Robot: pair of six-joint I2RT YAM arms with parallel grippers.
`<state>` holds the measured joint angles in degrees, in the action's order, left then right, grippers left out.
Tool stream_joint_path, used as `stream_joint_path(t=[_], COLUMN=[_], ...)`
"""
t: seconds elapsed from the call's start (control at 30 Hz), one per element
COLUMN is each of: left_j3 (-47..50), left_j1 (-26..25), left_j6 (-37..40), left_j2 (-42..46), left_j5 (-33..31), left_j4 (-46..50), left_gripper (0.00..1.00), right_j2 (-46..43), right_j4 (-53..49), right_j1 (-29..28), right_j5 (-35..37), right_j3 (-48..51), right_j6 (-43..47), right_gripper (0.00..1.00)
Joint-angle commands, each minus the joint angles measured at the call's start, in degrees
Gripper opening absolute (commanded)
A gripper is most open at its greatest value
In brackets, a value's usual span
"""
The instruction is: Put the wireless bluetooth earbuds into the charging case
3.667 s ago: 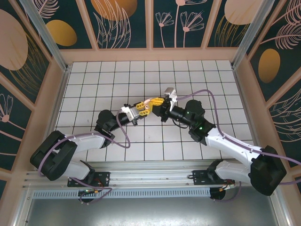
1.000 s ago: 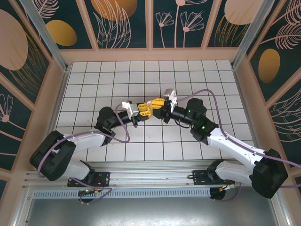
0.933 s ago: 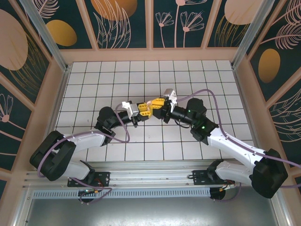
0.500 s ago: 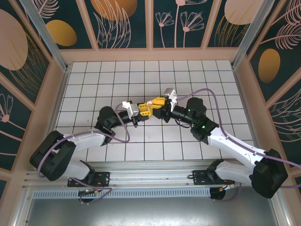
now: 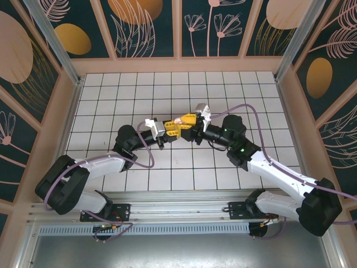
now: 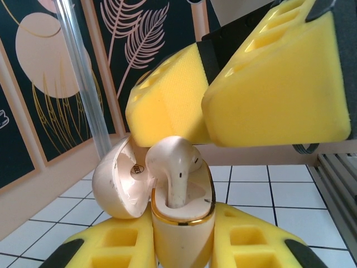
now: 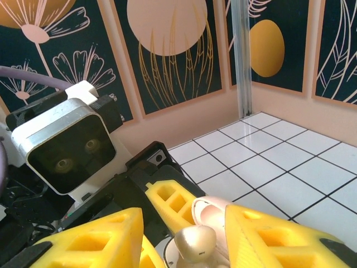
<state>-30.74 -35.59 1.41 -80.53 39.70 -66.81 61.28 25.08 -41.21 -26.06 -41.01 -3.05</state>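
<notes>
Over the middle of the table my left gripper (image 5: pixel 169 129) is shut on the charging case (image 6: pixel 184 234), a cream shell with a gold rim. Its lid (image 6: pixel 117 181) hangs open to the left. One pale earbud (image 6: pixel 173 167) stands stem-down in the case's slot, head sticking out. My right gripper (image 7: pixel 184 234) meets it nose to nose (image 5: pixel 186 120). Its yellow fingers (image 6: pixel 279 84) hover just above the earbud (image 7: pixel 195 243), open, with a gap on each side. The pinkish lid (image 7: pixel 215 212) shows behind the earbud.
The white grid table (image 5: pixel 223 89) is walled by peach rails and dark floral panels. The left wrist's camera housing (image 7: pixel 67 148) sits close in front of my right gripper. Purple cables (image 5: pixel 245 109) loop off both arms.
My right gripper's fingers have spread apart, letting go of the earbud, which stays in the case. The left gripper keeps its grip; both arms barely moved.
</notes>
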Motion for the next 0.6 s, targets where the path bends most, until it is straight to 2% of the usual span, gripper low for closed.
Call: stream_joint_path(t=[0.0,0.57], left_j3=[-1.8,-2.0], left_j1=[-0.4,-0.4], left_j6=[0.7,1.0], left_j2=[2.0,1.8], left_j5=[1.8,1.6], left_j4=[-3.1,-2.2], left_gripper=[0.21,0.21], right_j2=[-1.6,-5.4], right_j4=[-0.6,2.2], right_j1=[0.7,1.7], right_j5=[-0.1,-1.2], right_j3=[-1.3,-0.3], right_j6=[-1.2,-5.0], right_gripper=[0.43,0.44])
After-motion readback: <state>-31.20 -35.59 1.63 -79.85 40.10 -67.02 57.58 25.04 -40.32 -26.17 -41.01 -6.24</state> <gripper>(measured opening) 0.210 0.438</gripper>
